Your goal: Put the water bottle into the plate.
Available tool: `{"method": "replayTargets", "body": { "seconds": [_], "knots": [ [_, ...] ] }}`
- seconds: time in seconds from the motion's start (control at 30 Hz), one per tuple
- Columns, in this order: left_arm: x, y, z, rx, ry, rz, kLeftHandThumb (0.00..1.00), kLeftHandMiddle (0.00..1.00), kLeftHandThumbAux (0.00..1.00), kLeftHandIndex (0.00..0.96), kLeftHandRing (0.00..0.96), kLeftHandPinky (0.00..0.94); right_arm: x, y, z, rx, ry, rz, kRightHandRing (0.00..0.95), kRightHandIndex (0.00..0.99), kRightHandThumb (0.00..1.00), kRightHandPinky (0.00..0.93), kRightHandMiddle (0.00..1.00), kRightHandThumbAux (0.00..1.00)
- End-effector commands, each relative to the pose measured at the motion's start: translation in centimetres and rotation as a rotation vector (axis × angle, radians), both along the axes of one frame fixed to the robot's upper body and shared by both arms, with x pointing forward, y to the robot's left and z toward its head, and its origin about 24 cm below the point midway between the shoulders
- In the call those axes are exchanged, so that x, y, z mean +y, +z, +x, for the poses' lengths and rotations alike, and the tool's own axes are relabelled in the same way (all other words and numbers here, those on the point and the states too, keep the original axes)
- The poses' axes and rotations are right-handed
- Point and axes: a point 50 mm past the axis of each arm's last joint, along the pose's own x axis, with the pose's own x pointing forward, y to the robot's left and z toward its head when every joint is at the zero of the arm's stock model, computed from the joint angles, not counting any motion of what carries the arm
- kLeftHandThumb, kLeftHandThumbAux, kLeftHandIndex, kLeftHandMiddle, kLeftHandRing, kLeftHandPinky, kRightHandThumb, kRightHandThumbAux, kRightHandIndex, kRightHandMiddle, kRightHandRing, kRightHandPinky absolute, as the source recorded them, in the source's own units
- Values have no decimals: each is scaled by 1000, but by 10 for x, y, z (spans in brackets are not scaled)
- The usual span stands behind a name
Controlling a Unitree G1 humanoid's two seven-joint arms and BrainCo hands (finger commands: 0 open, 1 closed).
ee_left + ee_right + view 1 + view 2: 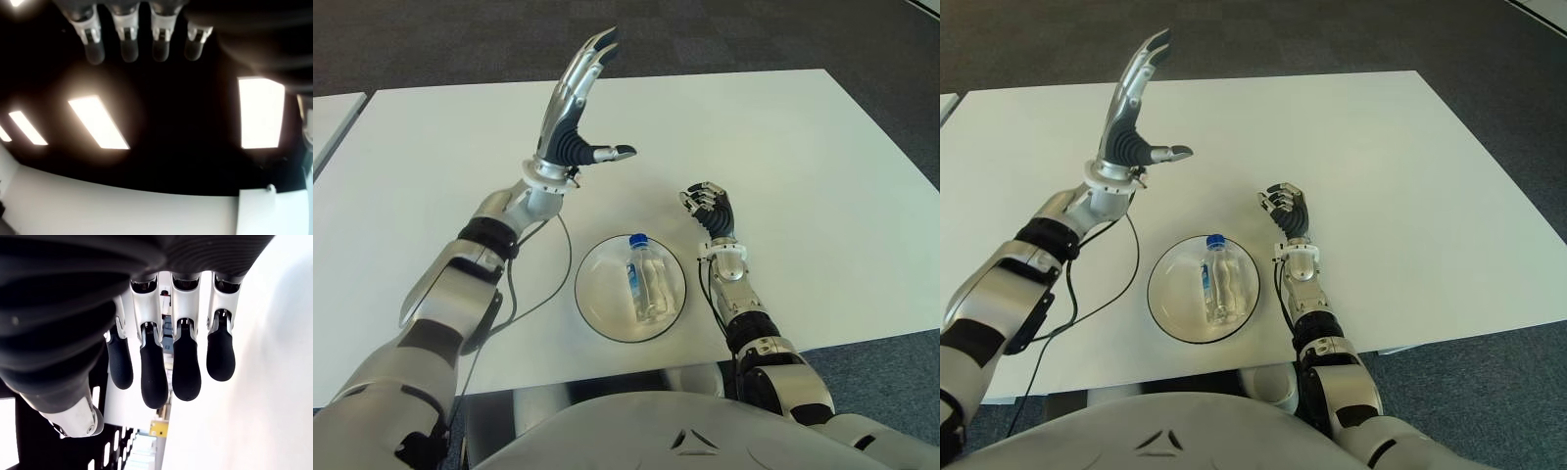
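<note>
Water bottle (647, 282) lying flat inside plate (595, 300), cap pointing away from robot. Placement looks done. Left hand (576, 103) raised well above and beyond plate, fingers spread, holding nothing. Right hand (709, 208) just right of plate, fingers curled, empty. Best finish: retract left arm clear of plate, avoid nudging rim.

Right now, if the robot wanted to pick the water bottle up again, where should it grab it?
Probably around the clear middle of the water bottle, coming down from above. It lies flat in the plate, blue cap pointing away from the robot, so fingers can close across its round sides. The right hand, curled and empty, is nearer than the raised, open left hand.
</note>
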Motion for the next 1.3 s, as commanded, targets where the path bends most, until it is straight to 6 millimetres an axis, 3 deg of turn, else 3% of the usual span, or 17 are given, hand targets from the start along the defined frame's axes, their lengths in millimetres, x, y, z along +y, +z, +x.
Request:
{"method": "replayTargets", "body": {
  "seconds": [0.03, 0.2, 0.3, 0.43, 0.6, 0.67, 0.8, 0.97, 1.3],
  "knots": [
    [29, -41, -8, 329, 100, -42, 117, 0, 381, 0, 0, 0, 0, -5, -4, 33, 2, 0, 636, 434, 709, 654, 613, 727],
    [17, -13, 12, 369, 108, -72, 81, 0, 416, 0, 0, 0, 0, -5, -4, 34, 1, 4, 628, 434, 709, 647, 604, 727],
    [19, -3, 22, 375, 131, -111, 58, 0, 431, 0, 0, 0, 0, -5, -4, 33, 1, 5, 626, 434, 709, 649, 601, 727],
    [45, -26, 11, 469, 163, -195, 31, 0, 454, 0, 0, 0, 0, -5, -5, 33, 1, 3, 629, 434, 709, 655, 602, 727],
    [59, -48, 2, 583, 132, -269, 8, 0, 498, 0, 0, 0, -1, -5, -5, 34, 3, -4, 632, 434, 709, 656, 606, 727],
    [64, -55, -2, 621, 111, -318, 3, 0, 559, 0, 0, 0, -1, -4, -5, 33, 4, -6, 631, 435, 709, 656, 607, 726],
    [68, -60, -4, 645, 81, -377, 0, 0, 632, 0, 0, 0, -2, -4, -5, 34, 6, -4, 631, 435, 709, 658, 608, 726],
    [76, -68, -9, 666, 64, -496, 0, 20, 819, 34, 0, 34, -2, -4, -5, 35, 7, 5, 636, 435, 709, 660, 613, 727],
    [83, -83, -21, 692, 28, -625, 0, 94, 969, 114, 64, 115, 0, -4, -6, 36, 10, 3, 634, 435, 709, 655, 613, 727]
  ]
}}
